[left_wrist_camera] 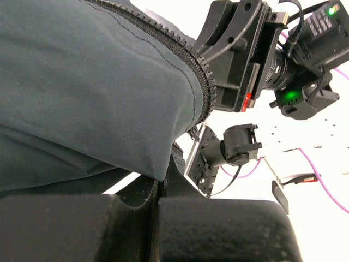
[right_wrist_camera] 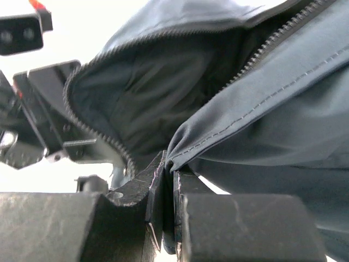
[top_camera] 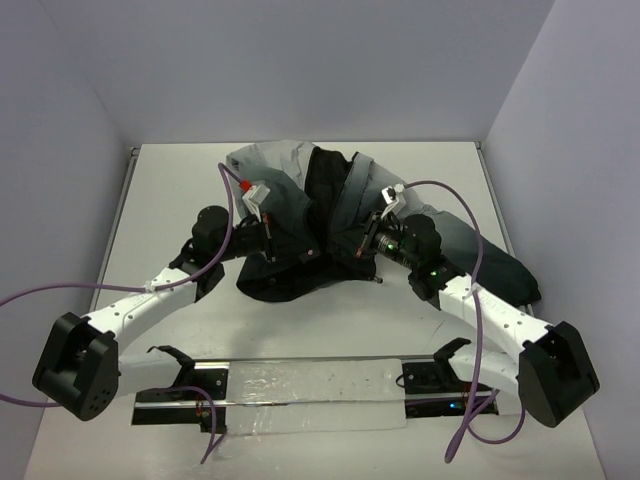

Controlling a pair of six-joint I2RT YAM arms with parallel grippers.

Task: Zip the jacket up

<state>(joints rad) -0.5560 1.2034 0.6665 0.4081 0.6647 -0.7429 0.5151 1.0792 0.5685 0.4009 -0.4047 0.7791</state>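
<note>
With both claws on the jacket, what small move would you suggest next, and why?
Probably draw the left claw and right claw slightly toward each other. Each pinches a front edge of the jacket, and the two rows of zipper teeth stand apart with dark lining showing between, so the ends need meeting first.

On table (top_camera: 170, 200): jacket (top_camera: 335, 195) bunched, front open, black lining showing. The left gripper (top_camera: 269, 252) and right gripper (top_camera: 360, 246) hold its front edges up, close together.
</note>
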